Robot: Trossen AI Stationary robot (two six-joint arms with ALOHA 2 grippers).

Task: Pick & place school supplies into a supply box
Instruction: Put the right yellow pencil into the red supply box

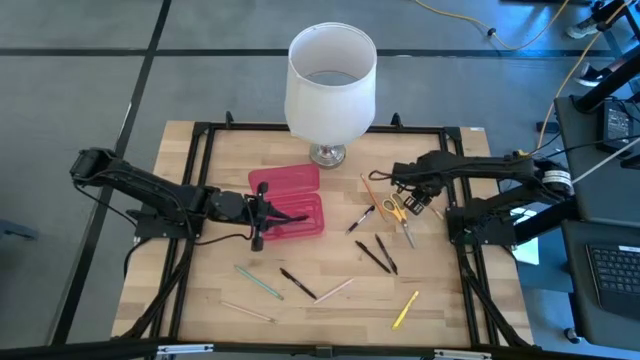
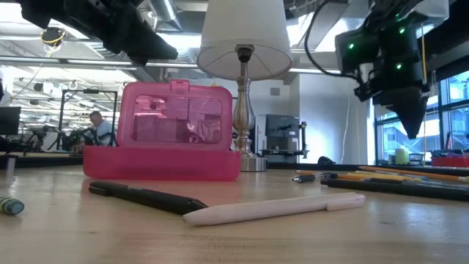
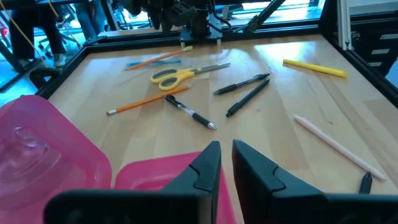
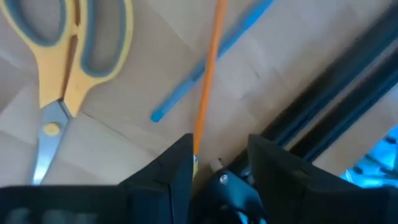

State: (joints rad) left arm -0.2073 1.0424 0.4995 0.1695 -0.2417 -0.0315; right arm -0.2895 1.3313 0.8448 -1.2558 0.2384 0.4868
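The supply box [image 1: 290,200] is a translucent pink case standing open, its lid [image 2: 172,110] upright behind the tray. My left gripper [image 3: 224,155] hovers over the tray [image 1: 300,222] with only a narrow, empty gap between its fingers. My right gripper [image 4: 221,155] is open and raised [image 2: 412,121] above one end of an orange pencil [image 4: 208,74], which lies flat on the table beside a blue pen [image 4: 211,59] and yellow-handled scissors [image 4: 74,56]. More pens and pencils lie loose on the table: black ones [image 1: 375,255], a pale one [image 2: 275,207], a yellow one [image 1: 405,310] and a green one [image 1: 258,281].
A white-shaded lamp [image 1: 330,85] stands on its metal base at the table's far edge, just behind the box. A black frame rail [image 1: 462,260] runs along the table's sides. A black pen [image 2: 146,196] lies near the front of the table. Bare wood shows between the scattered pens.
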